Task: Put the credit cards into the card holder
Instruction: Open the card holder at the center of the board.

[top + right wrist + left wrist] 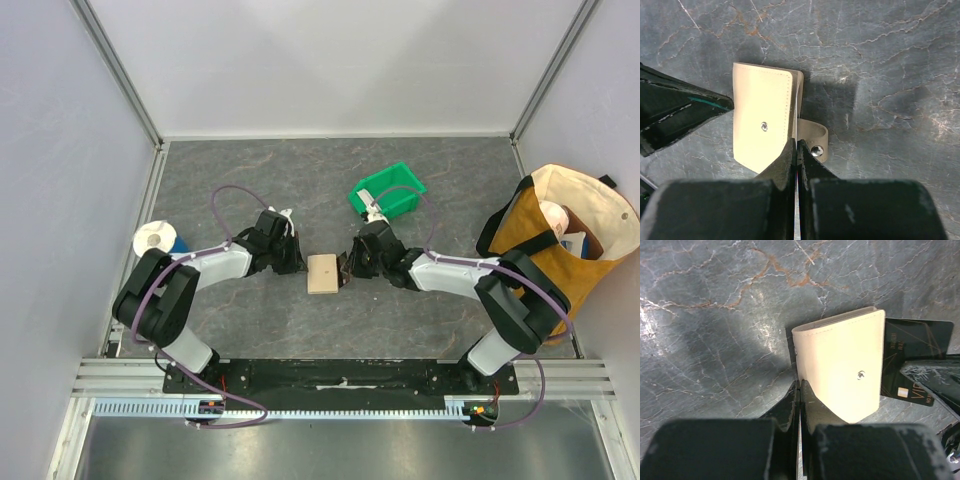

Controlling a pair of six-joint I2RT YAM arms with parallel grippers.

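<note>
The tan card holder (324, 273) lies between my two grippers and shows in both wrist views (840, 365) (762, 120), each showing a small snap stud. Its strap with a round snap (815, 142) sticks out at the open side. My right gripper (352, 268) (798, 142) is shut on a dark credit card (915, 337), with the card's edge at the holder's open side. My left gripper (298, 264) (801, 383) is shut, its tips touching the holder's opposite, folded edge. No light blue or whitish card is clearly in view.
A green plastic bin (388, 190) stands behind the right gripper with a whitish item at its rim. A tan tote bag (560, 230) stands at the right edge. A white roll (155, 240) sits at the left edge. White walls enclose the table.
</note>
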